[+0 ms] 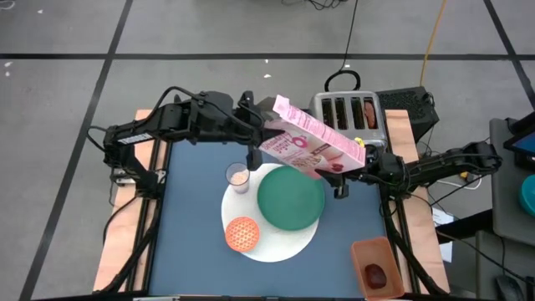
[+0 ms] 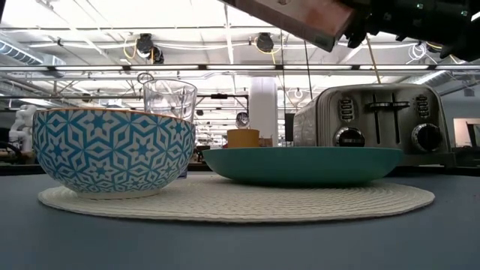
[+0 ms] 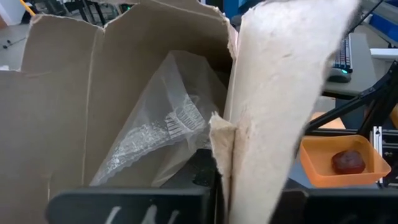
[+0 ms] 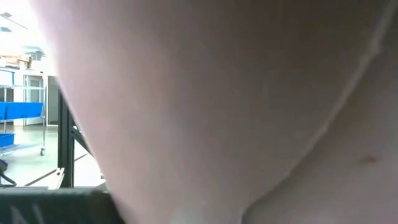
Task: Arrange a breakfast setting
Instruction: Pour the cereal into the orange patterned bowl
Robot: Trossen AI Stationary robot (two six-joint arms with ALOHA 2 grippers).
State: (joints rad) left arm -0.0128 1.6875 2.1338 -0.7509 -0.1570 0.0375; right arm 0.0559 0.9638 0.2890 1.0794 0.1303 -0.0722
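Above the round white woven mat (image 1: 272,242), both grippers hold the pink cardboard cereal box (image 1: 311,142): left gripper (image 1: 266,125) clenched on its flap, right gripper (image 1: 361,163) grasping its base.

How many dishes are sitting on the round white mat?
3: the green plate on its right side, the patterned bowl at its front left, the small glass at its back-left edge. The cereal box may hide more.
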